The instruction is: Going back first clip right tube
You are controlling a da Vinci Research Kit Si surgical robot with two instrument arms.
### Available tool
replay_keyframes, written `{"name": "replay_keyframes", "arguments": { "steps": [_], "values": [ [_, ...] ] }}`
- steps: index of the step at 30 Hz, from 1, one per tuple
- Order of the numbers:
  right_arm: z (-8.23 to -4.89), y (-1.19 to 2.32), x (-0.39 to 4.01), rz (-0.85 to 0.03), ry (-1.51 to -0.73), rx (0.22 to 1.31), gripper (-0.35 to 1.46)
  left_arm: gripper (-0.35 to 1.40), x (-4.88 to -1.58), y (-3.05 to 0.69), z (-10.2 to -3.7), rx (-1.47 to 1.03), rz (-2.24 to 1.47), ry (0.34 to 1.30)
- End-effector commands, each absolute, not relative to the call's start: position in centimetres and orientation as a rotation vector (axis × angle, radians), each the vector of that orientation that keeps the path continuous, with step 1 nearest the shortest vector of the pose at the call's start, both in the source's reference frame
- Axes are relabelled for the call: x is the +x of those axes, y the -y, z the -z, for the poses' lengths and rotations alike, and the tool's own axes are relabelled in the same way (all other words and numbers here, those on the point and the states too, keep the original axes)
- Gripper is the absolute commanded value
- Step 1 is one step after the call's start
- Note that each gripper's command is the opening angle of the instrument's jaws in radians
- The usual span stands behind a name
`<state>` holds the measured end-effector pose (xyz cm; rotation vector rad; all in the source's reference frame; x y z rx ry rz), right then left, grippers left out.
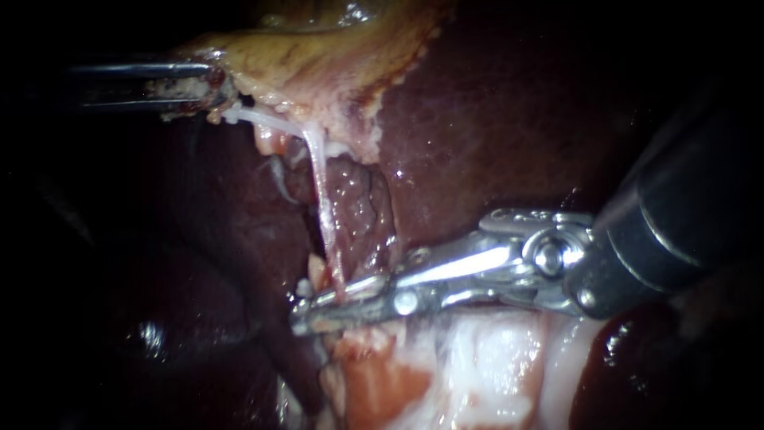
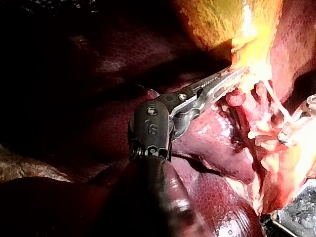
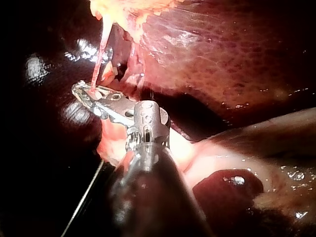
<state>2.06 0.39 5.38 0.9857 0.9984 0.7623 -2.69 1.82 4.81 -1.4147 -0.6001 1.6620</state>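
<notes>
Below the gallbladder (image 1: 318, 56), against liver (image 1: 493, 119), the thin tube (image 1: 322, 199) runs taut. Right instrument (image 1: 299, 315) jaws slightly parted, tube's lower end between them. Left instrument (image 1: 223, 89) clamped on gallbladder edge. Tube looks soft, slick, tear-prone; grip mid-span, gently.

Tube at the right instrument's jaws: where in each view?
Endoscope: tube left of centre, running from the gallbladder down between the jaws of the right instrument.
Left wrist: probably the thin tube beyond the left instrument; unsure.
Right wrist: tube stands up from between the jaws.
Shared landmark: yellowish gallbladder edge.
</notes>
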Motion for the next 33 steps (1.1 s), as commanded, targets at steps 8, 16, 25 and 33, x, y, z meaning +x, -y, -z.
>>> {"name": "replay_keyframes", "arguments": {
  "steps": [8, 16, 25, 33],
  "values": [
    [-5.42, -0.35, 2.08, -0.75, -1.007, 1.001, 0.07, -0.35, -2.69, -1.82, -4.81, -1.415, -1.662, 0.6],
    [-5.46, -0.33, 2.16, -0.703, -1.056, 0.966, 0.46, -0.35, -2.69, -1.82, -4.81, -1.415, -1.662, 0.6],
    [-5.55, -0.28, 2.17, -0.602, -1.109, 0.893, 0.46, -0.35, -2.69, -1.82, -4.82, -1.415, -1.662, 0.6],
    [-5.85, -0.17, 2.1, -0.368, -1.123, 0.628, 0.5, -0.35, -2.69, -1.82, -4.82, -1.415, -1.662, 0.6]
  ]
}}
